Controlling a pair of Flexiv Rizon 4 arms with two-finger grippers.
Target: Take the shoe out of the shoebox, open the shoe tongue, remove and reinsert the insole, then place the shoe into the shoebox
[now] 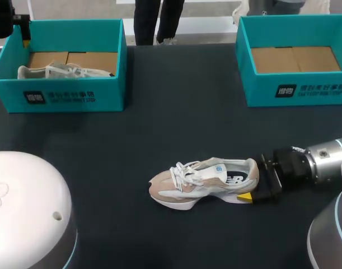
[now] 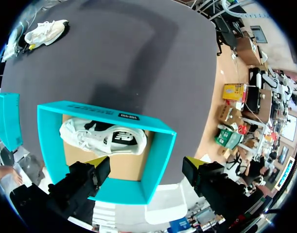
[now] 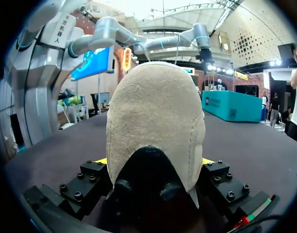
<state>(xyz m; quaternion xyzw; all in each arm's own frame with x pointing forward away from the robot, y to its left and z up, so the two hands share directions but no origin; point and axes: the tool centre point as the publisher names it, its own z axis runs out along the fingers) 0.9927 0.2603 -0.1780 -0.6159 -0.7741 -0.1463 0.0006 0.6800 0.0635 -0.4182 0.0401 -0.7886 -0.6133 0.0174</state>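
Closest in, at the near edge of the table [image 1: 176,117], a white arm cover [image 1: 25,207] fills the near left corner and a grey one [image 1: 330,235] the near right corner. Just beyond them, right of the middle, the shoe [image 1: 207,182] stands on its sole with the toe pointing toward the left edge. The right arm [image 1: 322,159] comes in low from the right edge. The right gripper [image 1: 257,179] is clamped on the heel, with one yellow tip pressed to each side of it, as the right wrist view also shows [image 3: 153,160].

Left of the toe the dark surface runs bare to the left edge. Beyond the shoe a broad bare band reaches to the boxes.

Along the far edge, the left shoebox [image 1: 70,96] sits at the far left corner and the right shoebox [image 1: 296,89] at the far right corner. They stand well apart, with a wide lane of table between them. The right shoebox shows its brown cardboard floor. A second shoe [image 2: 104,138] stands on its sole in the left shoebox, near the front wall. The left gripper [image 2: 146,162] hangs above that box with its fingers spread wide, one over the box and one beyond its side wall.
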